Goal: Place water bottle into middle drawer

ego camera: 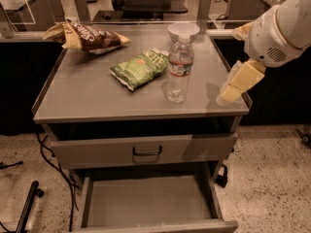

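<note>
Much bare surface is left along the front and left of the flat grey metal cabinet top (97,98), which is bounded by a low raised lip on its left and right sides. One small clear plastic water bottle with a white screw cap and a red-banded label (178,69) is stood upright right of centre, set back from the front edge and apart from the right lip. The yellowish two-finger gripper (233,89) is held at the right front corner of the top, right of the bottle and clear of it, carried by the white robot arm (282,28); whether it is spread or clamped cannot be made out.

One wide shallow grey metal middle drawer (146,200) is pulled out below, its floor bare between low side walls. One grey drawer front with a black loop handle (147,151) is seen pushed in above it.

Two snack bags are counted: a green crinkled bag (141,68) just left of the bottle, and a brown bag (90,37) at the back left corner. One white bowl (183,31) is set behind the bottle. Black cables (51,157) are seen on the speckled floor left of the cabinet.
</note>
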Robot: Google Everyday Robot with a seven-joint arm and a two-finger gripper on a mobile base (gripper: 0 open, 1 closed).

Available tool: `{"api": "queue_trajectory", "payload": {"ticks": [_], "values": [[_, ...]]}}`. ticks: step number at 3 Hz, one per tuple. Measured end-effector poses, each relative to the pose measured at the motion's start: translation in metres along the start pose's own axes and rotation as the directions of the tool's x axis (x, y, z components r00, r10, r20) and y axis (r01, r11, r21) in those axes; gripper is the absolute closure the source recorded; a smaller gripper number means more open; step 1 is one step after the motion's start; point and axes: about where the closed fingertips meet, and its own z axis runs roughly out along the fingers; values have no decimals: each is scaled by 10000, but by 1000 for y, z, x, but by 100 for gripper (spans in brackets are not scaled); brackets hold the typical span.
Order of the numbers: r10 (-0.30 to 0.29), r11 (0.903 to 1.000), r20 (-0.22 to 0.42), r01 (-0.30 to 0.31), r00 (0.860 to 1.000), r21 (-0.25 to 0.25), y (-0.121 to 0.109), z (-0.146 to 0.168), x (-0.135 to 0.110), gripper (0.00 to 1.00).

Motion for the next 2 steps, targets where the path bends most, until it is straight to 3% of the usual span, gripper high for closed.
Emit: {"api": "queue_trajectory", "payload": {"ticks": [2], "values": [[-125,9993,890,92,9960,369,-15,19,-10,0]]}}
